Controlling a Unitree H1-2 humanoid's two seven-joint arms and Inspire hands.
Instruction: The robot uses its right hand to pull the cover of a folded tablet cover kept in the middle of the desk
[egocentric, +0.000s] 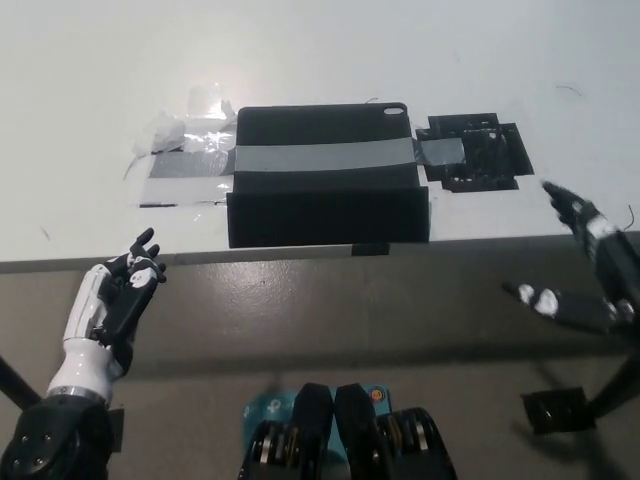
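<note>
Flat black folded tablet cover (325, 175), grey-taped to white surface (300, 50): probably light, stiff, slick; grip near flap edge, up-left of spread, empty right robot hand (585, 270); left robot hand (125, 290) idle, fingers apart.

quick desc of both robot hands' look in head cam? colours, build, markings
Left robot hand: white shell segments over black fingers and palm, with a rounded white wrist cuff joining a black forearm dotted with small fasteners. Right robot hand: black all over, slender fingers with small white patches near the tips and knuckles. No loose cables visible on the left; a thin loose wire by the right.
</note>
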